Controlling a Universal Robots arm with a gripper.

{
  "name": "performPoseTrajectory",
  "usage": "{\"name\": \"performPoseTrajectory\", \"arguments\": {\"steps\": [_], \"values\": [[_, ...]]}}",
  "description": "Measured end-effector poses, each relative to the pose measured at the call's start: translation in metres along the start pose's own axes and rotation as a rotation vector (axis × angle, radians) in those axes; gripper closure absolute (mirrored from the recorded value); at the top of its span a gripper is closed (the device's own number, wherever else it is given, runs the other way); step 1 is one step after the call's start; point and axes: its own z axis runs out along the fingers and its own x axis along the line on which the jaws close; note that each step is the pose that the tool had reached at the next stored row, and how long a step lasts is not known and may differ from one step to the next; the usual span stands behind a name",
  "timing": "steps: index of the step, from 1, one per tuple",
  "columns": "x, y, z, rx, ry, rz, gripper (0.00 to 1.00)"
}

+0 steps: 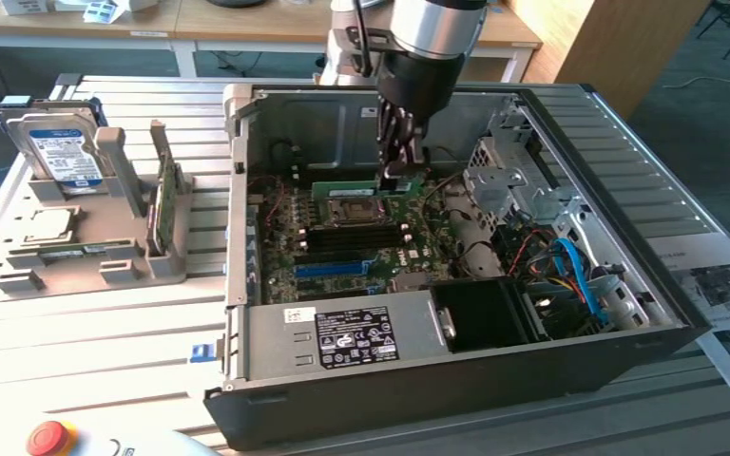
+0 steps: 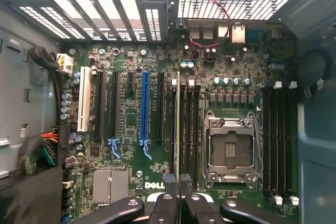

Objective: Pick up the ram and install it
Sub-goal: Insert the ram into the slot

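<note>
Inside the open computer case [image 1: 669, 328], my gripper [image 1: 397, 177] reaches straight down over the motherboard [image 1: 339, 256]. It is shut on the ram [image 1: 355, 187], a narrow green stick held in the air on the near side of the CPU socket [image 1: 347, 211]. In the wrist view the ram [image 2: 178, 124] appears edge-on as a thin pale line. It stands in line with the black memory slots [image 2: 190, 129] beside the CPU socket [image 2: 231, 150]. My gripper [image 2: 178, 191] pinches its near end between dark fingertips [image 2: 169, 182]. The stick is not yet seated.
A grey parts holder [image 1: 149, 261] at the exterior view's left carries a hard drive [image 1: 61, 152], an upright green card [image 1: 163, 195] and a CPU chip [image 1: 46, 224]. The power supply [image 1: 339, 334], a black fan shroud [image 1: 492, 313] and blue cables [image 1: 581, 271] crowd the case's near side. A red button [image 1: 48, 437] sits in front.
</note>
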Motion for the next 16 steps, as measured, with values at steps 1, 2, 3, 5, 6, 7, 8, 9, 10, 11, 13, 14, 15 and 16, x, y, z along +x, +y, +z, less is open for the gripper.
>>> {"name": "performPoseTrajectory", "arguments": {"steps": [1, 2, 3, 5, 6, 7, 8, 9, 10, 11, 13, 14, 15, 16], "values": [[0.0, -0.0001, 0.0017, -0.0001, 0.0001, 0.0, 0.88], [0.0, -0.0002, 0.0035, -0.0001, 0.0002, 0.0, 0.88], [0.0, -0.0003, 0.0055, -0.0001, 0.0001, 0.0, 0.88], [0.0, -0.0006, 0.009, -0.0001, 0.0001, 0.0, 0.88], [0.0, -0.0007, 0.0108, -0.0001, 0.0001, 0.0, 0.88], [0.0, -0.0008, 0.0127, 0.0, 0.0, 0.0, 0.88], [0.0, -0.001, 0.0144, -0.0001, 0.0001, 0.0, 0.88], [0.0, -0.0011, 0.0164, 0.0, 0.0, 0.0, 0.88], [0.0, -0.0012, 0.0182, 0.0, 0.0, 0.0, 0.88], [0.0, -0.0013, 0.0199, 0.0, 0.0001, 0.0, 0.88], [0.0, -0.0016, 0.0235, -0.0001, 0.0002, 0.0, 0.88], [0.0, -0.0017, 0.0253, -0.0001, 0.0002, 0.0, 0.88], [0.0, -0.0018, 0.0271, -0.0001, 0.0001, 0.0, 0.88], [0.0, -0.002, 0.0291, 0.0, 0.0, 0.0, 0.88]]}}
